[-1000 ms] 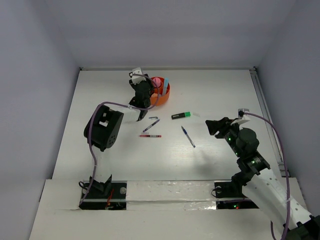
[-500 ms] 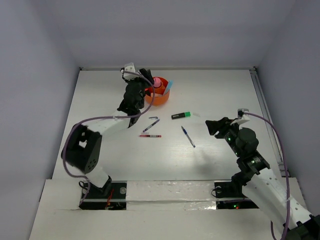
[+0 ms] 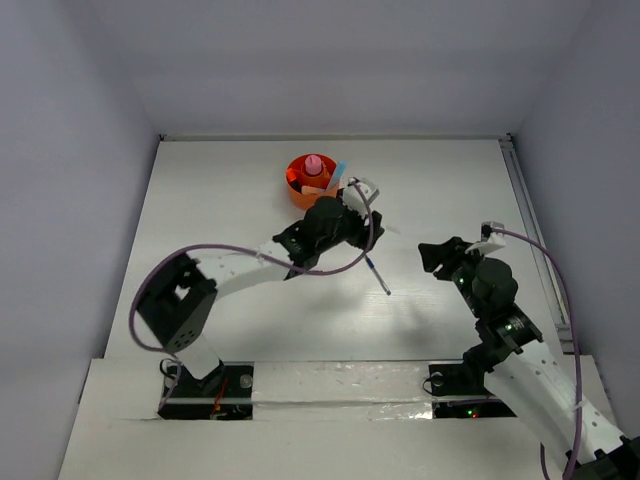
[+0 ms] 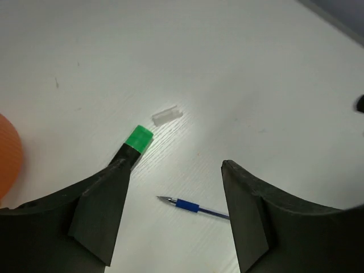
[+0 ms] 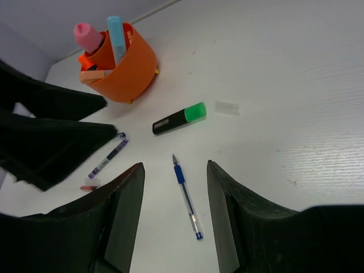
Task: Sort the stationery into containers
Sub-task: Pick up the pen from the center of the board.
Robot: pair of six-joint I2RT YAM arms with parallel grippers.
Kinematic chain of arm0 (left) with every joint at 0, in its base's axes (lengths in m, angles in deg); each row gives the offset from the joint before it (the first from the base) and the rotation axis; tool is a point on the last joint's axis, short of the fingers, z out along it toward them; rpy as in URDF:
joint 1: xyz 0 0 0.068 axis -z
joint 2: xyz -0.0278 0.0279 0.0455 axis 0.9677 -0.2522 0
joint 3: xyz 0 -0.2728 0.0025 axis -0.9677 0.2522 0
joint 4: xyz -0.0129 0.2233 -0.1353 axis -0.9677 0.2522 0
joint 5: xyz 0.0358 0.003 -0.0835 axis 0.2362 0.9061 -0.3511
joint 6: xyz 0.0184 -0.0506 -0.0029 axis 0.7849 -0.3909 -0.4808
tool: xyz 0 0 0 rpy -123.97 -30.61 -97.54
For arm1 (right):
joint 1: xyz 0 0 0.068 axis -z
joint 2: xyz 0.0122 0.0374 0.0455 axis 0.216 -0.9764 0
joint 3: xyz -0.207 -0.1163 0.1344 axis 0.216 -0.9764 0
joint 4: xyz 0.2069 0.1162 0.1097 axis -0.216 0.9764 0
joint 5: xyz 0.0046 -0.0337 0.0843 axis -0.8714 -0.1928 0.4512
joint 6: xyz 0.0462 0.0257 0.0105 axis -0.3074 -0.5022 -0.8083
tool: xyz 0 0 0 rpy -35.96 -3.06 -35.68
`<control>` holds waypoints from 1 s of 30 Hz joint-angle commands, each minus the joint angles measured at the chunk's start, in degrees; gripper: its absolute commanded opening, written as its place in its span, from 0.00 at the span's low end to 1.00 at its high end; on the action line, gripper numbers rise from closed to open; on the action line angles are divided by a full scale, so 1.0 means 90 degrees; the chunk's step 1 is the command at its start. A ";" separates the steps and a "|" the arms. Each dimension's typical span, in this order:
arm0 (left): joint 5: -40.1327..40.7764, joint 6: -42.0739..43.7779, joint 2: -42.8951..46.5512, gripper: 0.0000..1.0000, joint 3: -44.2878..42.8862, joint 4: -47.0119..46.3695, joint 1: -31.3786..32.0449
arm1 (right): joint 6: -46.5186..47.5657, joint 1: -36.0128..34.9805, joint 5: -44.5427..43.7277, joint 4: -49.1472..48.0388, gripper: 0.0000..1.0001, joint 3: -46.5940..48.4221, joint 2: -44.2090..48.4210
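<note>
top external shows us the orange cup (image 3: pixel 298 190) toward 12 o'clock on the table (image 3: pixel 450 180), the blue pen (image 3: pixel 377 274) lying at its 5 o'clock. left wrist shows us the left gripper (image 4: pixel 174 165) spread apart and gripping nothing, green marker (image 4: pixel 137 143) at its 10 o'clock. right wrist shows us the right gripper (image 5: pixel 174 166) likewise unclenched and bare, cup at 11 o'clock holding the pink bottle (image 5: pixel 88 37) and light-blue marker (image 5: pixel 115 35).

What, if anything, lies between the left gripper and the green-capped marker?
Nothing visible. In the left wrist view the left gripper is open well above the green-capped marker, whose dark body disappears behind one finger. The blue pen and a clear cap lie to either side, off the path.
</note>
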State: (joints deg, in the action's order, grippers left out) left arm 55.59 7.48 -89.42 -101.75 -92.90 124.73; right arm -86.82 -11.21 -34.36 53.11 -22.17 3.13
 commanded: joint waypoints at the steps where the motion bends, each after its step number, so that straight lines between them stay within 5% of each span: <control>1: -0.0206 0.0462 -0.0882 0.63 -0.1033 0.1101 -0.0092 | -0.0064 0.0004 -0.0375 0.0163 0.54 0.0160 0.0122; 6: 0.0135 0.0873 -0.2132 0.63 -0.1972 0.1670 -0.0092 | -0.0083 0.0004 -0.0541 0.0251 0.53 0.0140 0.0268; 19: -0.0547 0.1321 -0.3159 0.74 -0.2870 0.2136 -0.0629 | -0.0015 0.0004 -0.0288 0.0085 0.53 0.0111 0.0171; 30: -0.1055 0.1634 -0.3833 0.60 -0.3573 0.2782 -0.0814 | -0.0015 0.0004 -0.0307 0.0085 0.53 0.0111 0.0171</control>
State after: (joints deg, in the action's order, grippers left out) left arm 48.79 20.81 -123.84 -130.84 -70.19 117.96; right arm -87.19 -11.21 -37.11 55.69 -22.15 4.34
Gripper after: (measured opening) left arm 0.624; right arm 0.534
